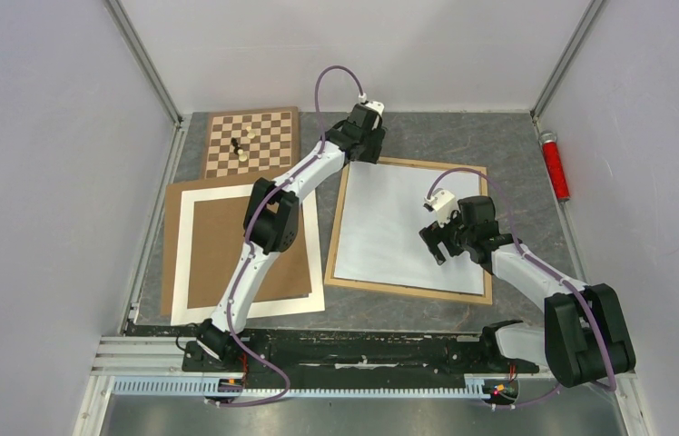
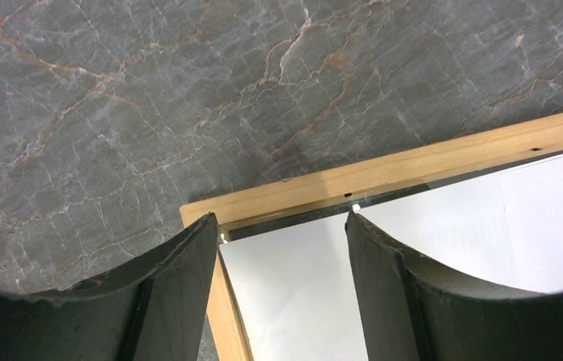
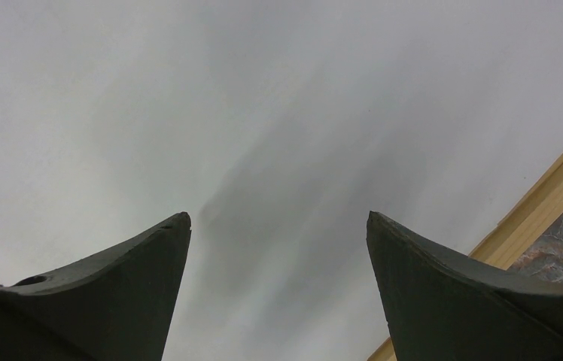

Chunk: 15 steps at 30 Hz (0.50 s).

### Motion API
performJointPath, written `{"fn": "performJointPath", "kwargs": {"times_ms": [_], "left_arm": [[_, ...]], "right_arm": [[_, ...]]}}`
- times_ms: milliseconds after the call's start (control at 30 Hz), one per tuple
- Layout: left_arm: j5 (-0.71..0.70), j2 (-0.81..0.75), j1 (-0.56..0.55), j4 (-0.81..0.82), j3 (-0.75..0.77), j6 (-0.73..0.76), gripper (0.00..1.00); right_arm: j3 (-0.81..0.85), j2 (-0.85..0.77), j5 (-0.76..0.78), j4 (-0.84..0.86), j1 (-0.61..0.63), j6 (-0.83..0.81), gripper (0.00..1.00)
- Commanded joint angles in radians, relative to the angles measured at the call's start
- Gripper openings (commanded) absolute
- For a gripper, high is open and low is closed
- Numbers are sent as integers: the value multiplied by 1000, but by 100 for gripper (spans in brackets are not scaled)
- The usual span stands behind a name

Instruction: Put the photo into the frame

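Finding: your left fingers [image 2: 173, 286] stand partly open astride the far-left corner of the frame [image 2: 451, 154] and grip nothing. I judge they are placed there to steady or square it on the bench [image 1: 499, 136]. Your right fingers [image 3: 113, 301] hang wide open and empty, low over the white sheet [image 1: 408, 227] lying inside the frame. No printed lake shows, so you cannot tell whether that sheet is the photo face down. The mat [image 1: 182, 263] and backing board [image 1: 227, 254] lie at left.

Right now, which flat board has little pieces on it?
The checkered chessboard at the far left: chess pieces stand on it, none on the brown backing board or wooden frame.
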Motion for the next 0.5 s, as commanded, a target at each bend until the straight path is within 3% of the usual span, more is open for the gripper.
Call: {"fn": "performJointPath", "kwargs": {"times_ms": [0, 467], "left_arm": [[11, 30, -1, 34, 56, -35, 71], [38, 61, -3, -1, 50, -43, 71]], "right_arm": [[21, -4, -6, 34, -5, -2, 90], [24, 4, -14, 33, -16, -7, 90]]}}
